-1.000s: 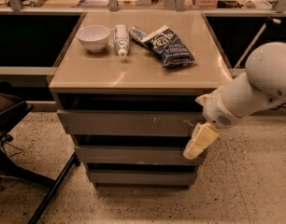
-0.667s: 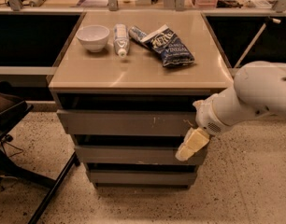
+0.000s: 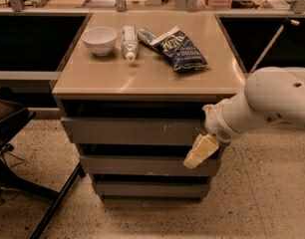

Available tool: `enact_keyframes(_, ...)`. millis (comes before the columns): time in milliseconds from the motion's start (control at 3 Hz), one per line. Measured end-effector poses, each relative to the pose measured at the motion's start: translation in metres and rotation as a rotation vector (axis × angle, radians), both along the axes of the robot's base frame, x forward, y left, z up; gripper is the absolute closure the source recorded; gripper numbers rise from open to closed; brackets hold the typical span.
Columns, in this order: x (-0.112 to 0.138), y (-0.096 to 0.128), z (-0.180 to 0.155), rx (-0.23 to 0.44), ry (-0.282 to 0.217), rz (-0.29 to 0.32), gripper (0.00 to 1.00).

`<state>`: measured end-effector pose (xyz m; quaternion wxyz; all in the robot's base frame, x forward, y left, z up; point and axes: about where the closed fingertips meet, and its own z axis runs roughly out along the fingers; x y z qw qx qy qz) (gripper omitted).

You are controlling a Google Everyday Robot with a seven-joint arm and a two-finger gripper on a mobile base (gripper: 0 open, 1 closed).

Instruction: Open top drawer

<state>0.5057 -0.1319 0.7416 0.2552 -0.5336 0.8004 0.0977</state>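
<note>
The top drawer (image 3: 127,131) is the tallest grey front panel under the tan cabinet top, with small pale scratches right of centre. It appears closed or nearly so, with a dark gap above it. My gripper (image 3: 198,153), with cream fingers, hangs at the end of the white arm in front of the drawer's right end, its tips down in front of the middle drawer (image 3: 142,166).
On the cabinet top (image 3: 147,76) lie a white bowl (image 3: 99,39), a white bottle on its side (image 3: 128,41) and a blue chip bag (image 3: 180,49). A bottom drawer (image 3: 150,189) sits below. A black chair base (image 3: 23,173) stands at left on the speckled floor.
The arm and gripper have moved left, from beside the cabinet's right edge to in front of the drawer fronts. The drawers have not visibly moved.
</note>
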Motion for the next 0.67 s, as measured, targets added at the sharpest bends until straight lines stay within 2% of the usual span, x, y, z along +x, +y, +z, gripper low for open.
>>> enact_keyframes(667,0.045,0.028,-0.024,-0.003,-0.079,0.026,0.0)
